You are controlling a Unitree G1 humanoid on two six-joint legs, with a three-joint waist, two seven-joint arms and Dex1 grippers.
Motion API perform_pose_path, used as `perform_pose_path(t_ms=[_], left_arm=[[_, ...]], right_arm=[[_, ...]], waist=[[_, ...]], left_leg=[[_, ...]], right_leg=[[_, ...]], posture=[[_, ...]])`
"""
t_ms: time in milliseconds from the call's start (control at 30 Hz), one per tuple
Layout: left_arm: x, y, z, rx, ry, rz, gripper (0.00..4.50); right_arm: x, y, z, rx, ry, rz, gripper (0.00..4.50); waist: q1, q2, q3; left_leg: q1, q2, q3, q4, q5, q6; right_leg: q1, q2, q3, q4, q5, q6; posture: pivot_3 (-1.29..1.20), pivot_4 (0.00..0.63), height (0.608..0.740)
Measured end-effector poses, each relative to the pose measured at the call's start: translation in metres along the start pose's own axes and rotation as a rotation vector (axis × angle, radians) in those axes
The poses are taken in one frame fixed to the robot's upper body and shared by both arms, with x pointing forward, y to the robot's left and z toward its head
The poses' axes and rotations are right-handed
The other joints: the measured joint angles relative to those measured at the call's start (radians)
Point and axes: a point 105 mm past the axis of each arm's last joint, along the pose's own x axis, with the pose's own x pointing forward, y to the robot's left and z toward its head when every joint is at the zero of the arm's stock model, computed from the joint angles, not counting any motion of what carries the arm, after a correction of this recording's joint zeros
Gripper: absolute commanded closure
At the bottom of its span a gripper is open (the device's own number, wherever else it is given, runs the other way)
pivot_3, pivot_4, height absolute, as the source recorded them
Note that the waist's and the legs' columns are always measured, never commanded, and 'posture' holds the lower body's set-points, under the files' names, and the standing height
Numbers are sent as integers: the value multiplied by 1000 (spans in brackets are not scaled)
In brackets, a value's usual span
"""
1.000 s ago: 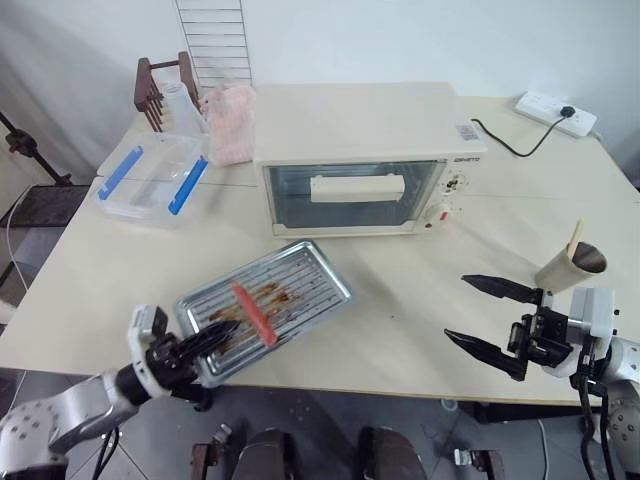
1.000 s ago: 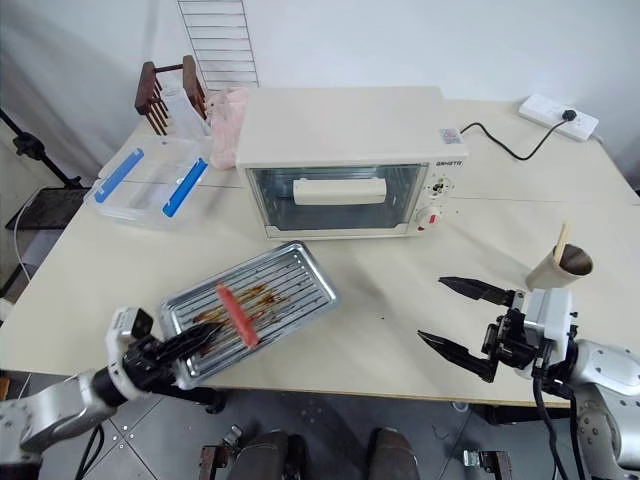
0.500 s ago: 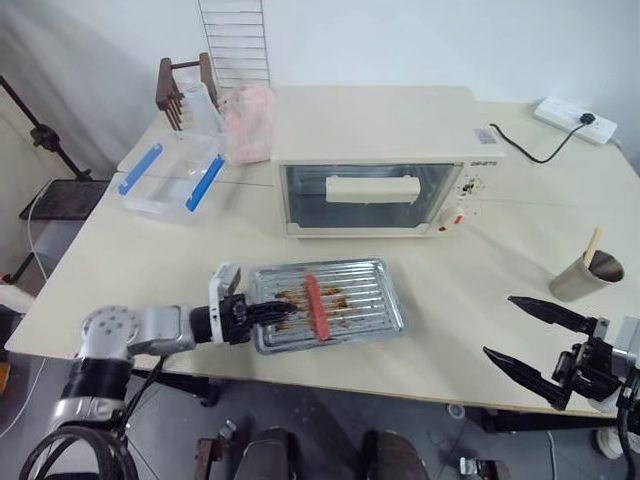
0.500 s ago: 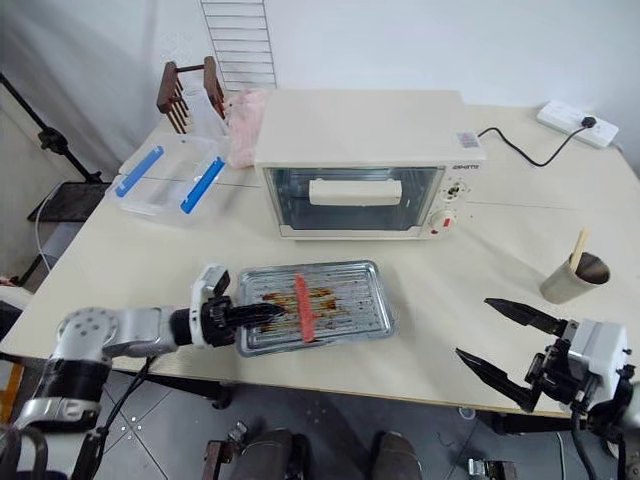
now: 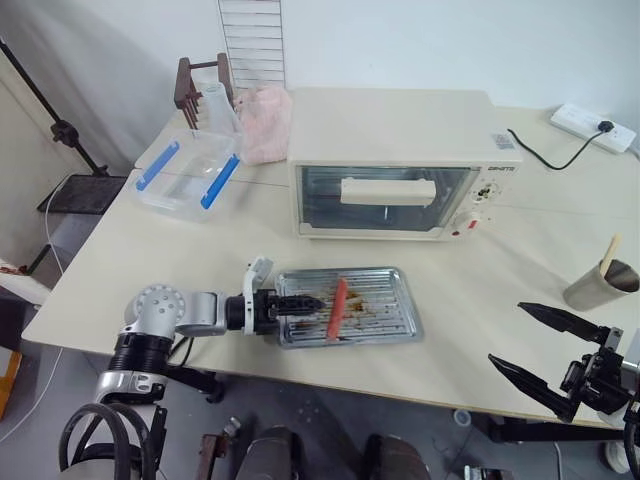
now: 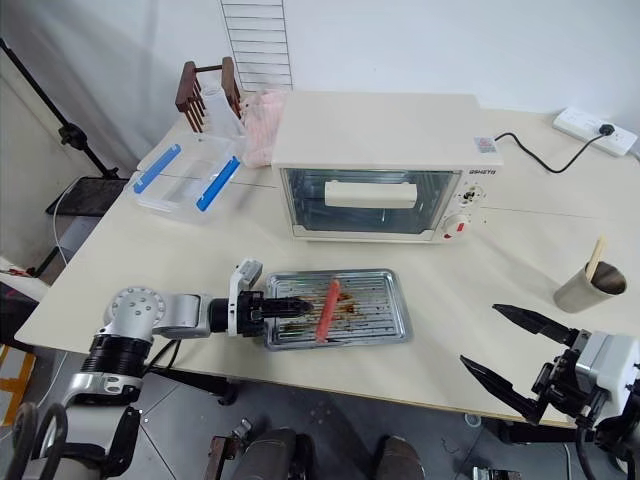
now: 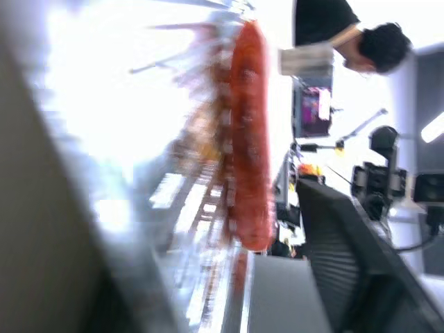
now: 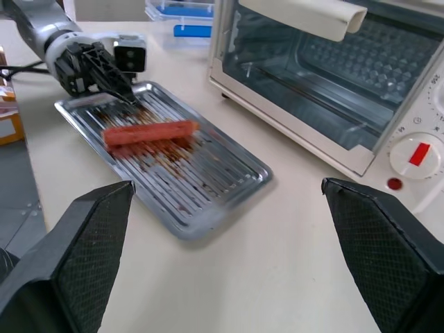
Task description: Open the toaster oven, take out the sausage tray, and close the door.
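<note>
The cream-white toaster oven (image 5: 400, 130) stands at the back of the table, and its glass door (image 5: 385, 192) is closed with the bar handle across it. The silver sausage tray (image 5: 385, 315) lies flat on the table in front of the oven, with one red sausage (image 5: 337, 300) on its ribs. My left gripper (image 5: 312, 301) reaches in level over the tray's left rim. Its fingers (image 7: 347, 270) stand apart with the rim between them, so it is open. My right gripper (image 5: 507, 332) hovers open near the table's front right edge, apart from the tray.
A clear plastic box with blue clips (image 5: 185, 175), a wooden rack (image 5: 190, 90) and a pink cloth (image 5: 265, 110) sit at the back left. A metal cup with a stick (image 5: 600, 285) stands at the right. A power strip (image 5: 592, 125) with a black cord lies at the back right.
The tray has swung from askew to square with the table's front edge and slid right. My left gripper, shut on its rim before, now has its fingers apart. The view has shifted.
</note>
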Motion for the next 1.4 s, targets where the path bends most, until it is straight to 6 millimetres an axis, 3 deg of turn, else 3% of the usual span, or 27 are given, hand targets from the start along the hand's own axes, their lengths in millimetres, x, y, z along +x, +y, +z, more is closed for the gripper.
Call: perform_pose_path(t_ms=[100,400,567,733,867,900,933,1200,1400], left_arm=[[8,-8,4,85,14,-14,31],[23,-11,5,440,91,23,12],[12,-2,5,645,-7,1,12],[-25,10,6,832,-62,53,12],[-91,23,1,1034,-114,209,12],[-112,23,7,1102,-131,280,12],[-119,20,11,1151,-138,305,12],[-165,-4,28,1363,-207,406,12],[-176,-6,29,1326,-255,442,12]], right_arm=[[-2,1,-1,6,8,-3,0],[-6,2,-2,6,23,-2,0],[-4,3,-2,3,20,10,0],[1,5,-3,-4,10,36,0],[5,3,-7,43,-14,66,0],[5,-2,-8,46,-18,61,0],[6,-5,-7,39,-20,65,0],[9,-17,-5,10,-28,116,0],[8,-23,-6,2,-28,131,0]], waist=[[0,0,0],[-4,0,0],[-24,0,0],[-55,0,0],[-84,-1,0],[-81,-1,1],[-76,-1,1],[-56,-1,2],[-58,-1,2]], left_leg=[[0,0,-1,0,0,0],[0,0,0,0,0,0],[1,2,0,-3,1,3],[2,4,2,-9,3,5],[1,8,4,-12,3,3],[-1,8,5,-12,3,4],[-1,7,5,-11,3,4],[-3,6,6,-11,3,5],[-3,7,9,-11,3,5]], right_leg=[[1,0,-1,-2,1,0],[2,0,-1,-3,1,0],[1,1,-1,-4,1,0],[0,2,-3,-6,2,-2],[-5,4,-3,-6,1,-5],[-8,3,-4,-3,1,-5],[-9,3,-4,-3,1,-5],[-11,2,-7,2,2,-4],[-11,3,-8,4,2,-4]], posture=[[0,150,740],[0,150,740],[0,150,740],[0,150,740],[0,150,740],[0,150,740],[0,150,740],[0,150,740],[0,150,740]])
